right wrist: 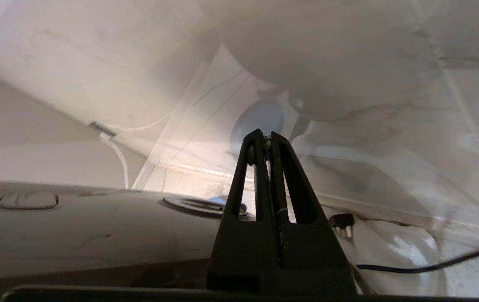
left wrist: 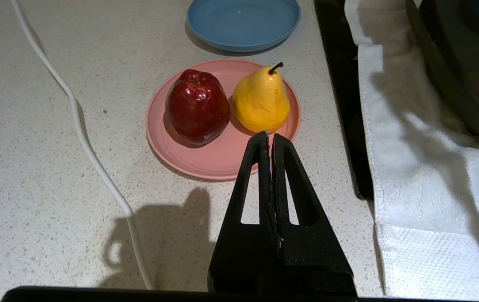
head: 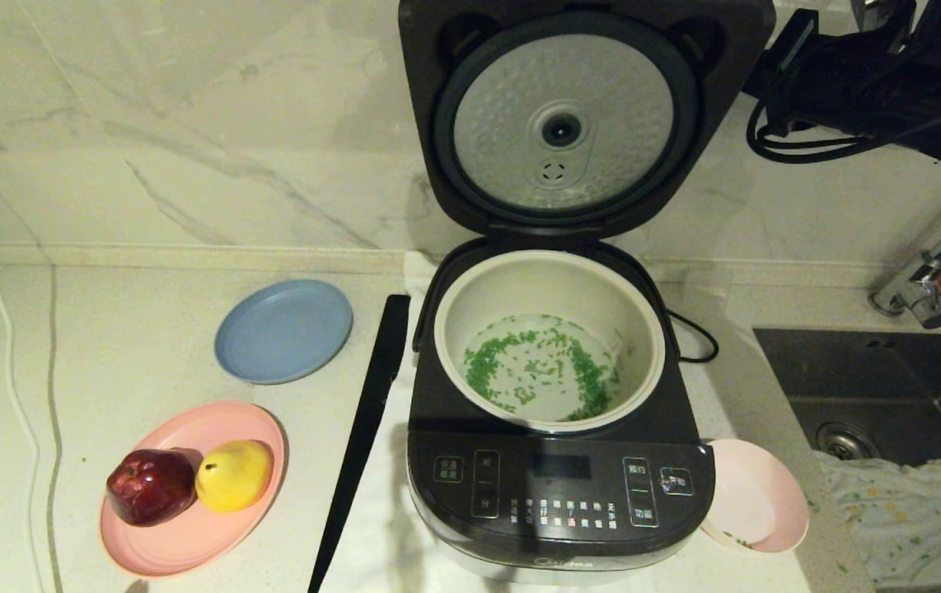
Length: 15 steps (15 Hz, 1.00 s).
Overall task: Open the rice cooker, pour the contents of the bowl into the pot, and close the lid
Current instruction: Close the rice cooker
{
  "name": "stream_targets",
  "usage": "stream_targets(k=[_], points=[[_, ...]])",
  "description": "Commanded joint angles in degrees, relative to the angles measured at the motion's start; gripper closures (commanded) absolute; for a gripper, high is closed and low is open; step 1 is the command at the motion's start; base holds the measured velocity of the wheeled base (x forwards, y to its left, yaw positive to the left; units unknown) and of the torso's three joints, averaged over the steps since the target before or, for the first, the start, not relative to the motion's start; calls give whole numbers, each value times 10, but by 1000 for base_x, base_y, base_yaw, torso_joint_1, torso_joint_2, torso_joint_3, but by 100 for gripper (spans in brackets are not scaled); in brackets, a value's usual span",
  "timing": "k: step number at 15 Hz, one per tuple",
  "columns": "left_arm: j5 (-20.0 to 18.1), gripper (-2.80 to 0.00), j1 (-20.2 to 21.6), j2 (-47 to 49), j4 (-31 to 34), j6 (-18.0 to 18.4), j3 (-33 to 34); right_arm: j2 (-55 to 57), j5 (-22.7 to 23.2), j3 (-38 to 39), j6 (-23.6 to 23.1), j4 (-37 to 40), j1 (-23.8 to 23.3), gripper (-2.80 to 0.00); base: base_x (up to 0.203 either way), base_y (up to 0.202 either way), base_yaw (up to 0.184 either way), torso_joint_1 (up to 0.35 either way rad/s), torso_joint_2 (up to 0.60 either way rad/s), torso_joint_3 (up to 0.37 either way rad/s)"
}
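Head view: dark grey squarish rice cooker (head: 557, 486), hinged lid (head: 582, 115) raised, cream pot (head: 549, 338) holding green-and-white contents (head: 540, 362); button labels unreadable. Empty pale pink bowl (head: 755, 506) beside it.
Left wrist view: left gripper (left wrist: 270, 136) clenched near pink plate (left wrist: 218, 159).
Right wrist view: right gripper (right wrist: 264, 136) clenched behind lid.

Pale speckled stone countertop (head: 149, 329), white marble backsplash (head: 190, 123) with grey veining behind. Dark steel sink (head: 891, 387) set in on right, chrome faucet (head: 932, 280) above, crumpled cloth (head: 907, 511) just beside drain. Warm dim indoor light, soft shadows.
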Motion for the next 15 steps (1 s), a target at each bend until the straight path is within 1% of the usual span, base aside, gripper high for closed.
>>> stream_targets(k=[1,9,10,12,15], points=[[0,0,0,0,0,0,3,7,10,0,2,-5,0,0,0,0,0,0,0,0],[0,0,0,1,0,0,3,-20,24,14,6,4,21,0,0,0,0,0,0,0],[0,0,0,0,0,0,3,-32,24,29,6,4,24,0,0,0,0,0,0,0],[0,0,0,0,0,0,3,-69,28,83,5,-2,28,0,0,0,0,0,0,0],[0,0,0,0,0,0,3,-124,72,154,5,-4,30,0,0,0,0,0,0,0]])
